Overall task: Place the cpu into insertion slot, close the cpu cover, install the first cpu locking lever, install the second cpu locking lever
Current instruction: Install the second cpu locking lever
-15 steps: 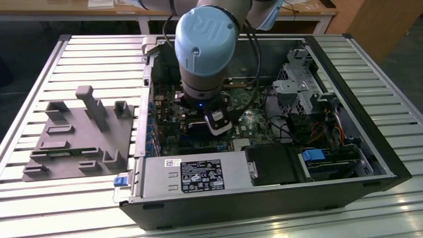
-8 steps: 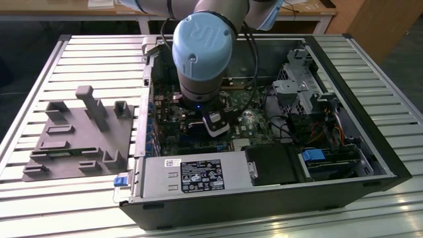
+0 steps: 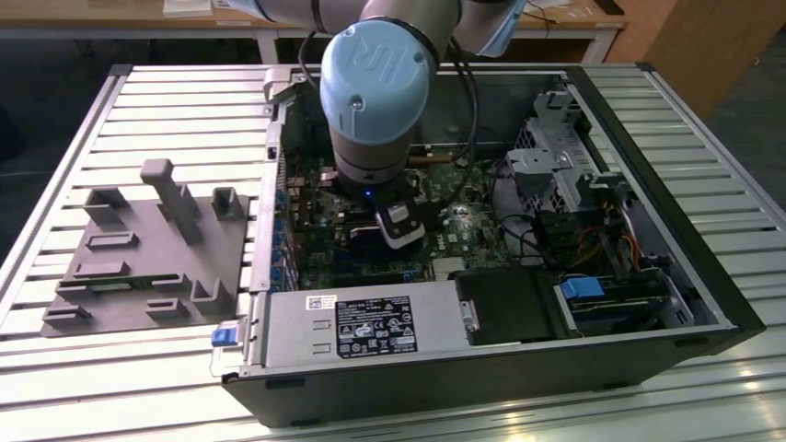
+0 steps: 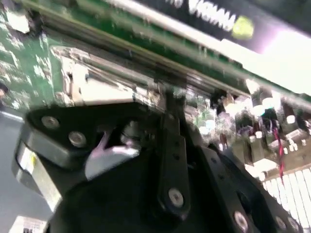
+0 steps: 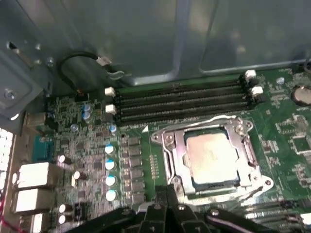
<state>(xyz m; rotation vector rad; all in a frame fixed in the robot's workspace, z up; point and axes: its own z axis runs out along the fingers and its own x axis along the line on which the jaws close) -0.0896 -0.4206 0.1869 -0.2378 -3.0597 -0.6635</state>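
Observation:
The cpu (image 5: 211,154), a dull silver square, lies flat in the insertion slot (image 5: 214,186), whose dark frame shows around its edge. The cpu cover (image 5: 177,162), a silver frame plate, lies down around the chip. A thin wire lever (image 5: 204,122) runs along the cover's side nearest the memory slots. Another bright lever (image 5: 233,191) runs along the opposite side. My gripper (image 5: 170,194) is shut, its tips just off the cover's corner. In the exterior view the gripper (image 3: 399,235) hangs low over the green board inside the case. Blurred silver socket metal (image 4: 97,87) lies just beyond my black finger links.
Long black memory slots (image 5: 180,102) lie beside the socket. Rows of capacitors (image 5: 111,165) and rear ports (image 5: 34,174) stand on its other side. The open case (image 3: 639,276) holds a power supply (image 3: 356,322) and drive cage (image 3: 553,166). A grey fixture tray (image 3: 147,249) sits outside.

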